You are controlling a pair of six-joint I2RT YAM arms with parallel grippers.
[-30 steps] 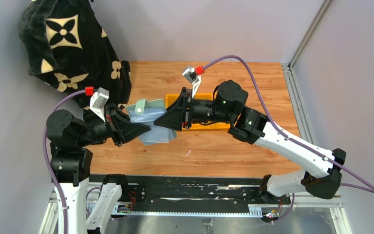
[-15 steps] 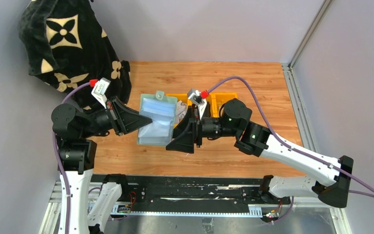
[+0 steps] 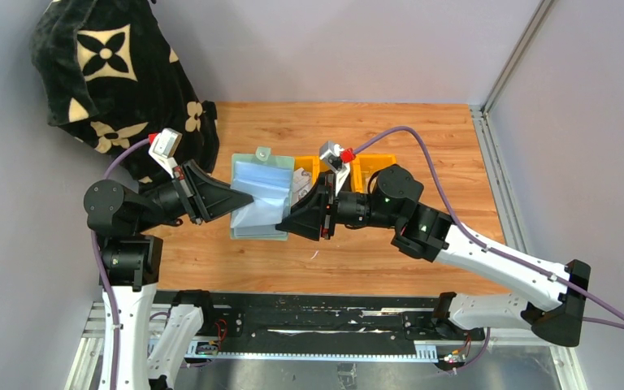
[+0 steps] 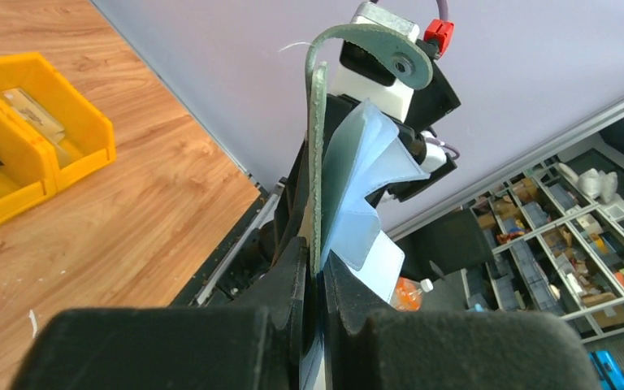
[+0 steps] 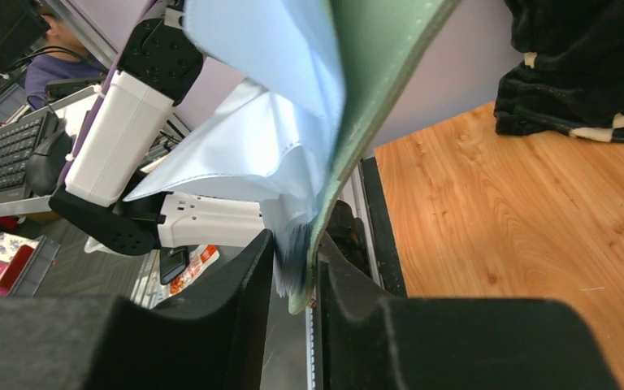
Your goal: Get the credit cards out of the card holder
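Above a wooden worktop point(image 3: 390, 130), with a black flower-patterned bag point(image 3: 106, 73) slumped at its far left corner and yellow bins point(image 3: 371, 165) toward the back, the sage-green card holder point(image 3: 248, 231) hangs open in mid-air between two arms, its grey-blue pockets point(image 3: 264, 183) facing up. The left tool point(image 4: 315, 280) is clamped narrow on the holder's left edge; the right tool point(image 5: 296, 276) is closing on its near right corner. The small closure tab point(image 3: 264, 154) points away from the arms.

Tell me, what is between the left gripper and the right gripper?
The open card holder spans that gap: the left gripper clamps one side, the right gripper is closing on the opposite side. The top view shows this.
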